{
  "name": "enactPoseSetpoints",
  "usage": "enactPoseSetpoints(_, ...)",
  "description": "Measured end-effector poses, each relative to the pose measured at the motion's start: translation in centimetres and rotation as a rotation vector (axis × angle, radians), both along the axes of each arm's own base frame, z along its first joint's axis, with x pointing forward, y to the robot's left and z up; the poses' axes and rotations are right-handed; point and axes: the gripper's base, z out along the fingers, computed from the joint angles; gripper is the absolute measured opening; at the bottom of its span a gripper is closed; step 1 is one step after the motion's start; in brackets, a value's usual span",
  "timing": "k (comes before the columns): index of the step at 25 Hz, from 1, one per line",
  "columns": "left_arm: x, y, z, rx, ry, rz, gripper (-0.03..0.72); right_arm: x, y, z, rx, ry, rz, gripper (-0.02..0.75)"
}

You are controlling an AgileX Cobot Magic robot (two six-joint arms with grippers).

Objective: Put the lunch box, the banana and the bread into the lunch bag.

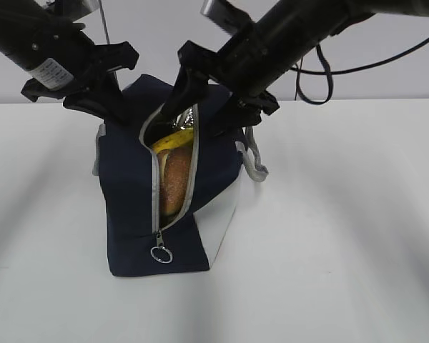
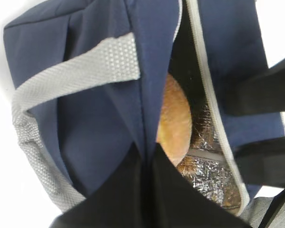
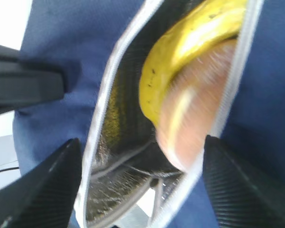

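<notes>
The navy lunch bag (image 1: 132, 193) stands on the table with its zipper opening facing up. Inside the opening lies the yellow banana (image 1: 174, 140) beside the golden-brown bread (image 1: 175, 182). The right wrist view shows the banana (image 3: 190, 42) and the bread (image 3: 190, 128) against the silver lining. My left gripper (image 1: 118, 107) is shut on the bag's navy fabric edge (image 2: 149, 152) beside the bread (image 2: 173, 118). My right gripper (image 1: 200, 107) hangs open over the opening, its fingers (image 3: 42, 190) straddling it with nothing held (image 3: 141, 142). The lunch box is hidden.
A grey strap handle (image 2: 71, 76) lies across the bag's left side, another hangs at the right (image 1: 256, 166). The zipper's metal ring pull (image 1: 161, 254) hangs at the bag's near end. White table (image 1: 343, 250) surrounds the bag.
</notes>
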Motion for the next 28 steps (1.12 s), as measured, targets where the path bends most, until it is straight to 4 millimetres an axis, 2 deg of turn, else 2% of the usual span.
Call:
enactPoseSetpoints(4,0.0,0.0,0.0,0.000,0.001,0.000,-0.003,-1.1,-1.2,3.2,-0.068,-0.091,-0.030,0.581)
enactPoseSetpoints(6,0.0,0.0,0.0,0.000,0.001,0.000,-0.003,-1.5,-2.0,4.2,-0.135,-0.132,-0.055,0.578)
enactPoseSetpoints(10,0.0,0.0,0.0,0.000,0.001,0.000,-0.003,-1.4,-3.3,4.4,-0.270,-0.175,-0.097,0.573)
enactPoseSetpoints(17,0.0,0.0,0.0,-0.001,0.001,0.000,-0.003,-0.8,-3.7,3.3,-0.319,-0.208,-0.128,0.572)
enactPoseSetpoints(25,0.0,0.0,0.0,-0.001,0.001,0.000,-0.003,1.0,-2.6,-1.7,-0.301,-0.085,-0.128,0.563)
enactPoseSetpoints(28,0.0,0.0,0.0,-0.001,0.001,0.000,-0.003,1.3,-2.3,-2.9,-0.293,-0.049,-0.127,0.488)
